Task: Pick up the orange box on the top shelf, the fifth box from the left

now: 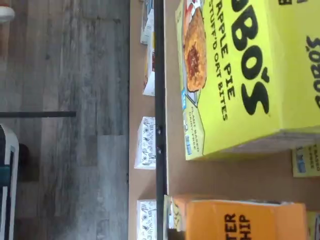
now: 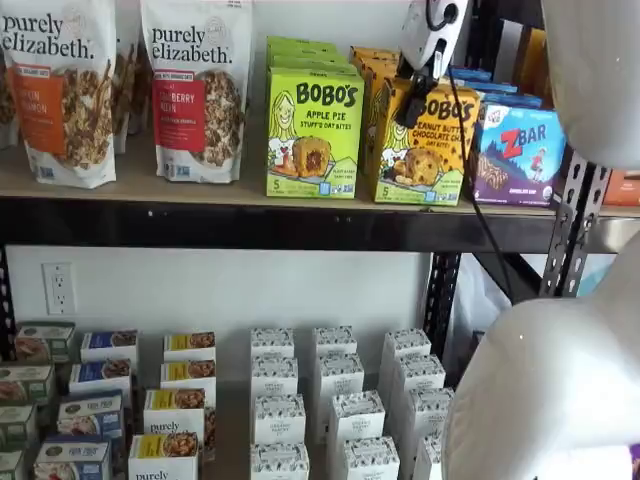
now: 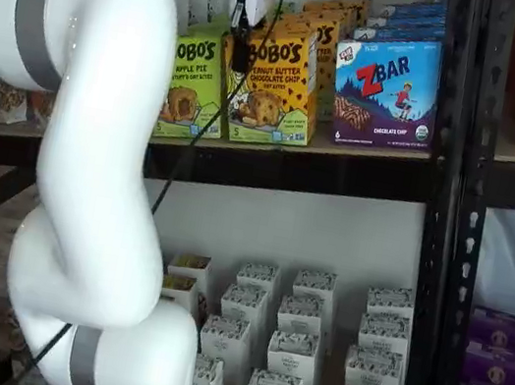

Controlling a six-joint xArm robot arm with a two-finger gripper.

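The orange box (image 2: 428,145) stands upright on the top shelf (image 2: 200,192), between the lime-green Apple Pie box (image 2: 313,135) and the blue Zbar box (image 2: 518,150). It shows in both shelf views (image 3: 275,84), and its end shows in the wrist view (image 1: 240,220). My gripper (image 2: 409,106) hangs from the view's top edge just in front of the orange box's upper left corner. Its black fingers (image 3: 239,48) are seen side-on, with no gap or grip to be made out.
More Bobo's boxes stand behind the front ones. Two granola bags (image 2: 195,90) stand on the shelf's left. Small white boxes (image 2: 335,400) fill the lower level. A black upright (image 3: 448,186) bounds the shelf on the right. My white arm (image 3: 91,173) fills the foreground.
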